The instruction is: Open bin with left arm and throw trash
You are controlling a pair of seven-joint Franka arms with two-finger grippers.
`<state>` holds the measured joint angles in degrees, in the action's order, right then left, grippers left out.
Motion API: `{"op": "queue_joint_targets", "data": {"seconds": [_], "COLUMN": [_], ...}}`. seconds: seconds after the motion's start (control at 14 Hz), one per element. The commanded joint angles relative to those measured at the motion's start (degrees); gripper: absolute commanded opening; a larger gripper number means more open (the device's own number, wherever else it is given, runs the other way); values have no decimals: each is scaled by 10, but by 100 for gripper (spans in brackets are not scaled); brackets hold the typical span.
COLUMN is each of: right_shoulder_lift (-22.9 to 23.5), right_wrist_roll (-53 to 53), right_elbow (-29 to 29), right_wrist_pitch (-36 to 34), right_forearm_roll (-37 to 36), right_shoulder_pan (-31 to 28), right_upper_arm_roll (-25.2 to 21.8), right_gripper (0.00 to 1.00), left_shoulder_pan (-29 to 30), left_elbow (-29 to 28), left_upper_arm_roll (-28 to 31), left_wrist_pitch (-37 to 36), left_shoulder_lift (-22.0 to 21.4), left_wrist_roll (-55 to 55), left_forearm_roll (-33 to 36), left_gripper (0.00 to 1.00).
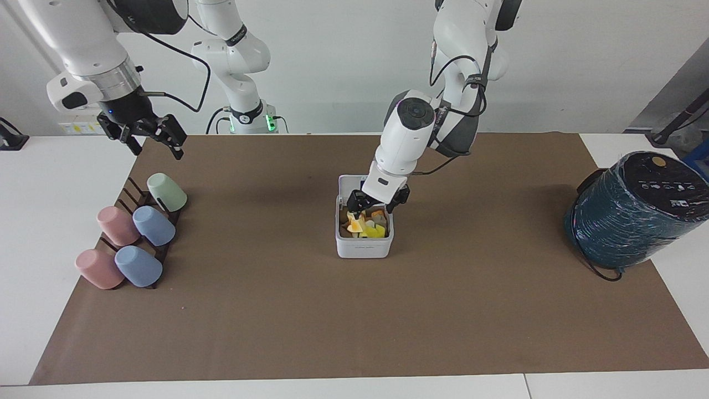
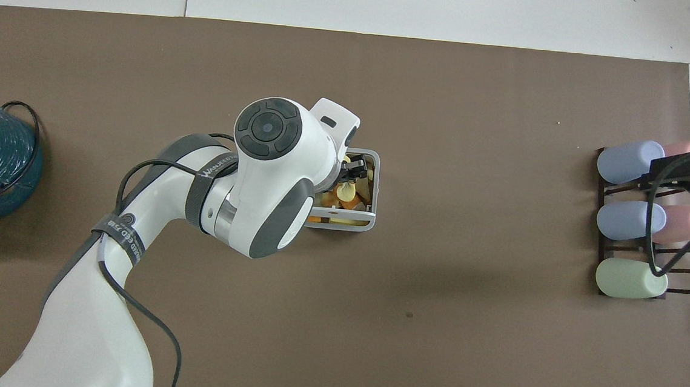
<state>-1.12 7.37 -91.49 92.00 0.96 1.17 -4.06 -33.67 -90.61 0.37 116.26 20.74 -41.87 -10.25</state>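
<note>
The white bin stands mid-table. Inside lie the trash scraps: a bright yellow chunk, a yellow-orange wedge and a pale cream lump. My left gripper hangs open and empty just over the bin's mouth. In the overhead view the left arm covers most of the bin; one of the left gripper's fingers and some scraps show. My right gripper waits open in the air over the mat's edge near the cup rack.
A dark rack of pastel cups lies toward the right arm's end of the table. A big dark-teal wrapped cylinder with a black cable stands toward the left arm's end. A brown mat covers the table.
</note>
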Motion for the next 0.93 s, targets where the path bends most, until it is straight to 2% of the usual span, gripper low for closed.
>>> {"op": "queue_joint_targets", "data": {"seconds": [0.0,0.29,0.57,0.71,0.86], "right_shoulder_lift": [-16,-18,-24,-24,-24], "right_wrist_roll": [-13,-12,-11,-12,-18], "right_elbow": [-16,-19,-31,-32,-30], "right_wrist_pitch": [-3,-2,3,3,4], "right_forearm_roll": [4,4,4,3,-2], "right_shoulder_pan": [-2,-4,-1,-1,0], "right_upper_arm_roll": [3,3,3,3,3], "right_gripper": [100,100,100,100,100], "left_shoulder_pan": [19,71,130,166,210], "left_elbow": [32,74,112,107,105], "left_upper_arm_roll": [2,4,5,2,2], "left_wrist_pitch": [-64,-151,-256,-270,-298], "left_shoulder_lift": [-6,-18,-27,-65,-82], "left_wrist_roll": [3,26,138,212,288], "left_forearm_roll": [1,1,25,57,79], "left_gripper": [100,100,100,100,100]}}
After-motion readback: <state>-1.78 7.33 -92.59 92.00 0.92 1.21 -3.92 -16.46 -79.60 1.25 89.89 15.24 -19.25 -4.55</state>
